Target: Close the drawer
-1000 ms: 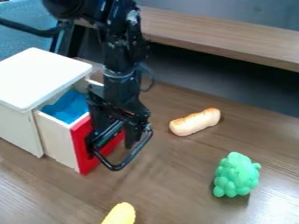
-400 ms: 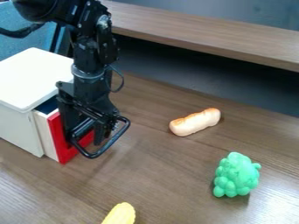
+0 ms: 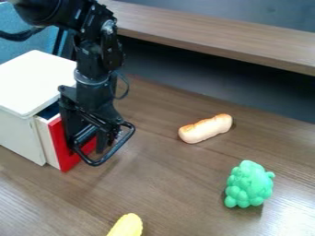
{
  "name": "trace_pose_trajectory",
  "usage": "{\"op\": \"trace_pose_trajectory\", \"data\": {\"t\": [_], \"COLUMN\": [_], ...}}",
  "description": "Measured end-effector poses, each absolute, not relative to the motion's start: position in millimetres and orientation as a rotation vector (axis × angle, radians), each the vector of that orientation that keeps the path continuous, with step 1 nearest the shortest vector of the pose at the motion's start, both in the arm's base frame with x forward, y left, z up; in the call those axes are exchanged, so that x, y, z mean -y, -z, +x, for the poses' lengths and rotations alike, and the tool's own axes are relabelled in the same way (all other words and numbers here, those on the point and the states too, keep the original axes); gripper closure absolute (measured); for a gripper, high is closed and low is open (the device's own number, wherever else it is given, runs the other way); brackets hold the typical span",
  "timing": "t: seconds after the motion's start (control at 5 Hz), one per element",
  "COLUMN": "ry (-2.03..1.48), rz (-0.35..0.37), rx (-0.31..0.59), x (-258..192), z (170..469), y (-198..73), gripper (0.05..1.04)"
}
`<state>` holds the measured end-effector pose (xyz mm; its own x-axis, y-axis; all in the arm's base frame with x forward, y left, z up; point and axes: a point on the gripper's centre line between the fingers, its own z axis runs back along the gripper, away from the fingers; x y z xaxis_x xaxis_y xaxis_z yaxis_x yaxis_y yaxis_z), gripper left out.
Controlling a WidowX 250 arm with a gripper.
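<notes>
- A white cabinet [image 3: 37, 80] stands on the wood-grained table [image 3: 172, 198] at the left of the camera view, its flat, round-cornered top bare.
- The task's drawer [image 3: 45, 140], pale-sided with a red front [image 3: 64, 154], juts a little way out of the cabinet, facing toward the right of the view.
- Inside the narrow opening between the cabinet's top and the red front, a strip of dark blue [image 3: 50, 110] shows; what it belongs to cannot be told.
- A black robot arm [image 3: 98, 55] comes in from the upper left, its pincer [image 3: 100, 145] pointing down at the red front and hiding part of it.
- The pincer is wide open, and it has hold of nothing.
- A toy bread roll [image 3: 206, 128], browned on top, lies on the table behind a bumpy green toy [image 3: 249, 184] at the right.
- At the bottom edge of the view, a yellow toy [image 3: 126, 227] is partly cut off.
- Beyond the table runs a wooden ledge [image 3: 221, 44], a dark recess beneath it.
</notes>
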<state>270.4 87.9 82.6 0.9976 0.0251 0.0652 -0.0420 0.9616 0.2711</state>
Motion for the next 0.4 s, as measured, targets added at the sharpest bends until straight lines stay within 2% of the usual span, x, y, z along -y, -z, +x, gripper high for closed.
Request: {"op": "trace_pose_trajectory", "data": {"t": [0.2, 0.4], "ry": [-0.003, -0.034], "rz": [0.322, 0.325], "rx": [0.055, 0.053], "x": [-94.6, -110.3], "z": [269.2, 265.1], "y": [-83.0, -82.7], "gripper": [0.083, 0.084]}}
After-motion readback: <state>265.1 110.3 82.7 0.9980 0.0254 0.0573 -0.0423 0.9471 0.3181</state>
